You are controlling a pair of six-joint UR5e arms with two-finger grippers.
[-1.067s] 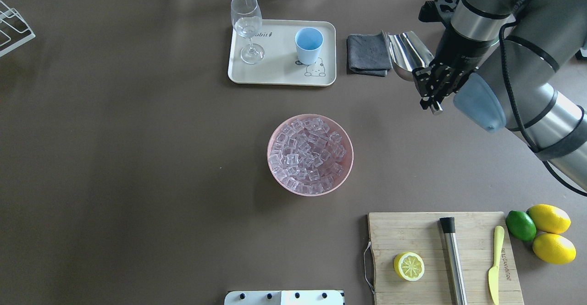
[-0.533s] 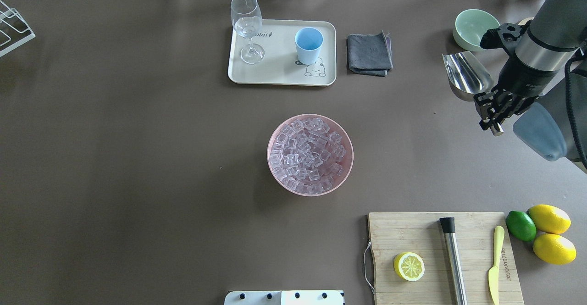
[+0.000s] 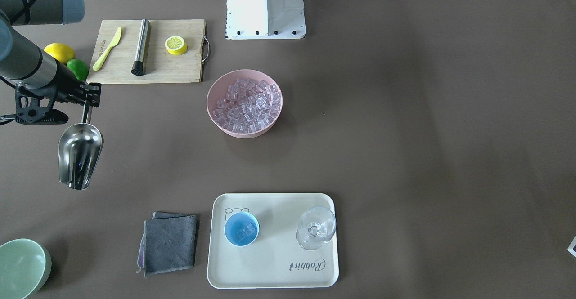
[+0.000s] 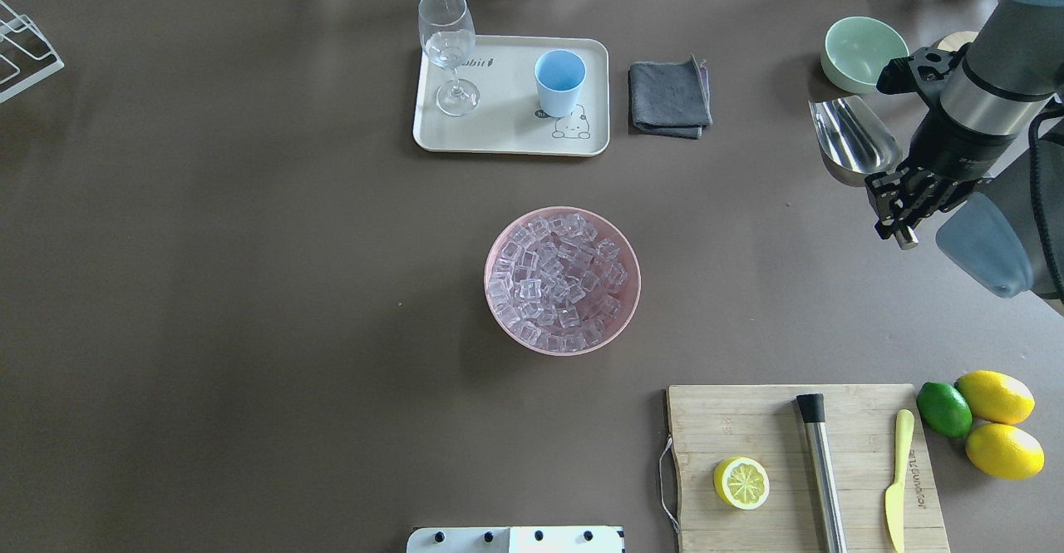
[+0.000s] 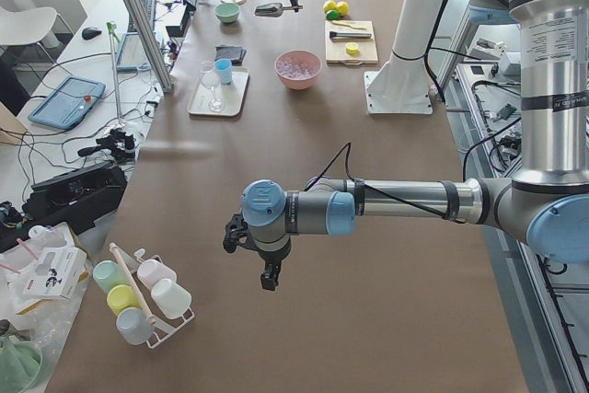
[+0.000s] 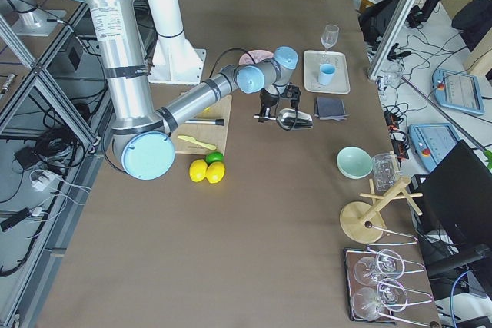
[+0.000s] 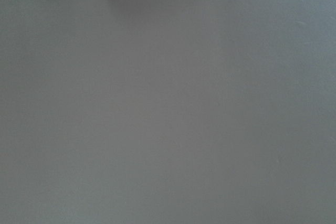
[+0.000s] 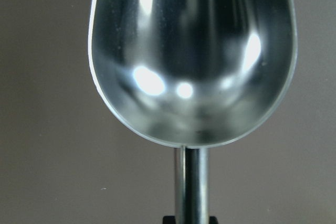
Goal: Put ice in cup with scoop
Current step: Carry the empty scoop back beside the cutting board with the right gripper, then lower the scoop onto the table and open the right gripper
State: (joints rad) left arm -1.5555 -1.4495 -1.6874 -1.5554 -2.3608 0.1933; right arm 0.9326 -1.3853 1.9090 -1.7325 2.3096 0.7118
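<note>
The shiny steel scoop [image 4: 852,141] hangs empty above the table's right side, trough up, as the right wrist view shows [image 8: 191,51]. My right gripper [image 4: 896,214] is shut on its rod handle. The light-blue cup [image 3: 241,229] stands on the cream tray [image 3: 274,272] with a few ice cubes inside it. More ice [image 4: 557,283] fills the pink bowl [image 4: 489,274] at the table's centre. My left gripper [image 5: 269,278] hovers over bare table far to the left; it shows only in the exterior left view, and is empty, but I cannot tell whether it is open or shut.
A wine glass [image 4: 447,50] shares the tray. A grey cloth [image 4: 669,97] lies right of it, and a pale green bowl [image 4: 864,52] sits beyond the scoop. A cutting board [image 4: 802,466] holds a lemon half, steel cylinder and yellow knife; lemons and a lime [image 4: 943,409] lie beside it.
My right arm has carried the scoop to the right, from beside the grey cloth to near the green bowl. It is still moving.
</note>
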